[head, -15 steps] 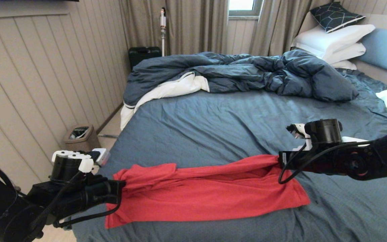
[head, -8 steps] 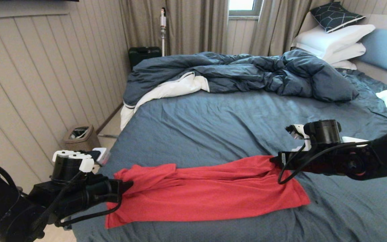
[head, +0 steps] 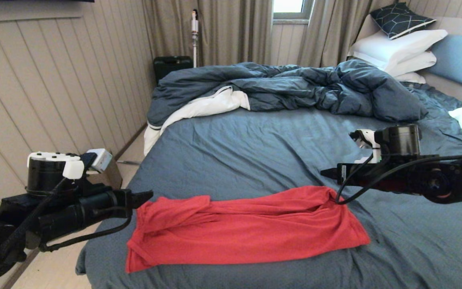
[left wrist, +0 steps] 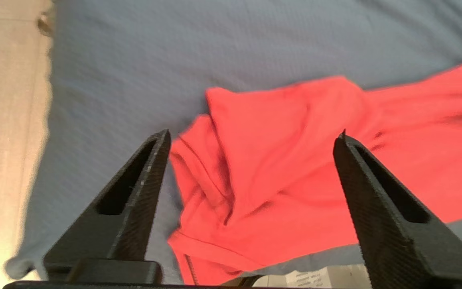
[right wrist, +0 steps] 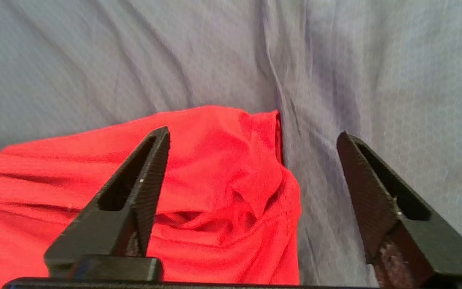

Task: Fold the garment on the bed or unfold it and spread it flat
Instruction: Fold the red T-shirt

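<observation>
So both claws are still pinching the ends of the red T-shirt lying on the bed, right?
Not quite. The red T-shirt does lie on the bed, but both wrist views show the left gripper and right gripper open, holding nothing, above its ends.

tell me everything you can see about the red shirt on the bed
The red T-shirt is plain, thin soft-looking jersey with no print visible. It lies folded into a wide band across the near part of the bed, rumpled along its far edge and bunched at both ends. Only the blue sheet touches it; the open left gripper and right gripper hang clear of it.
</observation>
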Robot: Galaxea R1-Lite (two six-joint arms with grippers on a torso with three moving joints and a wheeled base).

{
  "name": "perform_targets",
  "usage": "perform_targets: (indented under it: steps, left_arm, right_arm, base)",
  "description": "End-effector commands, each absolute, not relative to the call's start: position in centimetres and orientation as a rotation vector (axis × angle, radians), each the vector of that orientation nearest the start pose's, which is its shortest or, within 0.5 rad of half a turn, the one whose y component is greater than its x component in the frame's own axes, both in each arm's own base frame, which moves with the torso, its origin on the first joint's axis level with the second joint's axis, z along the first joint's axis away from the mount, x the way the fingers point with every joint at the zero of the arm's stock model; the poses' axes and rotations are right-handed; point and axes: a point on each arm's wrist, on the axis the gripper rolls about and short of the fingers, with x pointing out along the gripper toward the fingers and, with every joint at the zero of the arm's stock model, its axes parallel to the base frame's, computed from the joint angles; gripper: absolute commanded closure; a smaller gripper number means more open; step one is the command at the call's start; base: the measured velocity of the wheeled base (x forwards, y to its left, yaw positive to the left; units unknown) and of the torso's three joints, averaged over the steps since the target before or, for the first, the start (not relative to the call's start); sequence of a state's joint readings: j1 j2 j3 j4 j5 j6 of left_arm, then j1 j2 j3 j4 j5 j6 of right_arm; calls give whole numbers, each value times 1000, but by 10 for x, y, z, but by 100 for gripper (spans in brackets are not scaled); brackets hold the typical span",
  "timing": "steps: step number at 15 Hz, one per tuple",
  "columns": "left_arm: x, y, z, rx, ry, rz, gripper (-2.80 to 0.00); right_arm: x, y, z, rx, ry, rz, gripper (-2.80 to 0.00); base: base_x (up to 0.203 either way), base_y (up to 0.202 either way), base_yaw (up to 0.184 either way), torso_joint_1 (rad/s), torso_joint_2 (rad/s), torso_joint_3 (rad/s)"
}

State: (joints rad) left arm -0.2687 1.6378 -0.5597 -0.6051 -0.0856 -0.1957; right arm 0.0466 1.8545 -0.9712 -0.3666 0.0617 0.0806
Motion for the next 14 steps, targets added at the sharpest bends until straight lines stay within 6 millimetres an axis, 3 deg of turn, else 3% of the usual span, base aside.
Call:
perform_targets:
  steps: [1,2,3,5,9,14]
  left_arm:
    - [255,-70,153,-156,465,-298,-280]
    - [259,-71,151,-154,490,-293,-280]
    - [271,-75,152,-153,512,-289,-280]
    - [301,-83,147,-148,571,-280,-280]
    - [350,-108,118,-109,645,-245,-280]
    - [372,-166,106,31,644,-107,-280]
  right_arm:
    - [345,19,154,85,506,88,-280]
    - [347,20,155,87,498,91,-233]
    - [351,22,162,88,475,94,0]
    - [356,23,174,85,439,98,0]
    - [365,23,194,84,411,100,0]
    - [376,23,188,83,418,97,0]
  base:
    - [0,0,0,0,0,0]
    - [0,0,0,0,0,0]
    - [0,0,0,0,0,0]
    - [0,0,0,0,0,0]
    - [0,0,0,0,0,0]
    - [0,0,0,0,0,0]
